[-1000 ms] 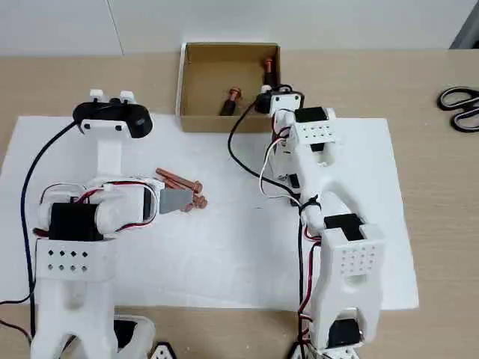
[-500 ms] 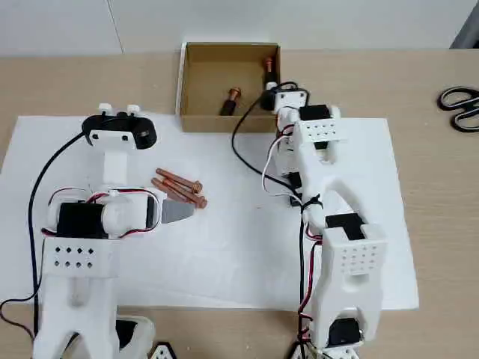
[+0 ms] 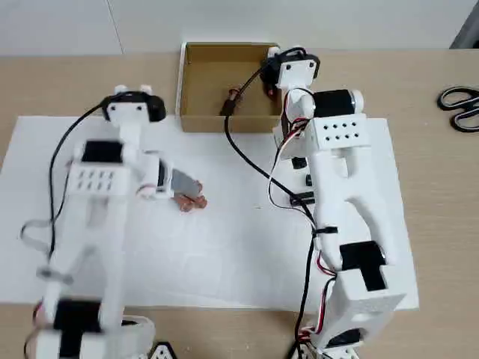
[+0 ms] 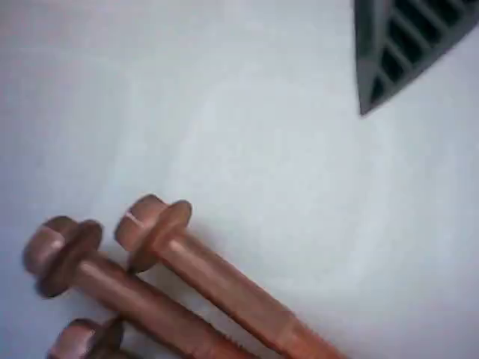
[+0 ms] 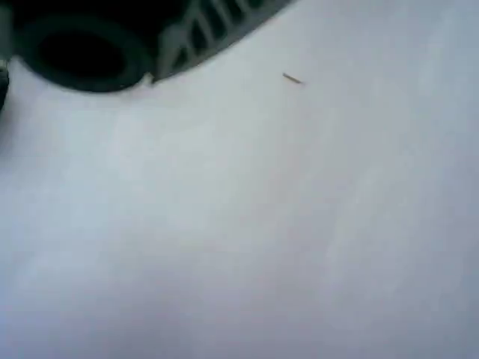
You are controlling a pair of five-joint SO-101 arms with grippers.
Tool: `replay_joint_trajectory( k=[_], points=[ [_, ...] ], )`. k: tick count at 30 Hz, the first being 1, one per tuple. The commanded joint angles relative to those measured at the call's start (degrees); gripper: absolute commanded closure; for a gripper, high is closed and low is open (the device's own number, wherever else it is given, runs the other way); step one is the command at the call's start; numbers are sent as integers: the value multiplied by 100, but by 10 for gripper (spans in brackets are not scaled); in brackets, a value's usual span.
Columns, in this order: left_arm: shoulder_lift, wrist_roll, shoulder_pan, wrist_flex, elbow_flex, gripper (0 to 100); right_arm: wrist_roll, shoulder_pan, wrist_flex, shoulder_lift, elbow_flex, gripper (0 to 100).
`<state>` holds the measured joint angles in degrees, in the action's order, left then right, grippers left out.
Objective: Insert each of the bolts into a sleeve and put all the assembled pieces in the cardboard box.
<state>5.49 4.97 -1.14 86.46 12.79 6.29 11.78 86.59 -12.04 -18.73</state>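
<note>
A light wooden surface [image 3: 434,172] carries a white paper sheet [image 3: 239,254], with the white left arm [image 3: 97,187] over its left half and the white right arm [image 3: 337,134] reaching its far edge; whether either's jaws are released or clenched cannot be told. The brown cardboard box [image 3: 202,122] stands far centre, a copper bolt in a dark sleeve [image 3: 230,102] inside. Three loose copper bolts [image 4: 194,273] lie on the sheet under the left arm.

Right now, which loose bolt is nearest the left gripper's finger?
The outer bolt of the three, on the grey fingertip side; the other two lie beyond it.
</note>
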Motion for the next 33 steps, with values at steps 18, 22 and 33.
replay_joint_trajectory(
  k=[18,22,33],
  points=[
    [-3042,-9336,-334,431,-3495,675,44,-48,145,382,-35,995],
    [-3305,-9873,-105,-18,-3495,687,185,-40,163,382,-35,995],
    [-3358,-9899,422,-870,-3486,685,193,-40,171,382,-35,995]
  ],
)
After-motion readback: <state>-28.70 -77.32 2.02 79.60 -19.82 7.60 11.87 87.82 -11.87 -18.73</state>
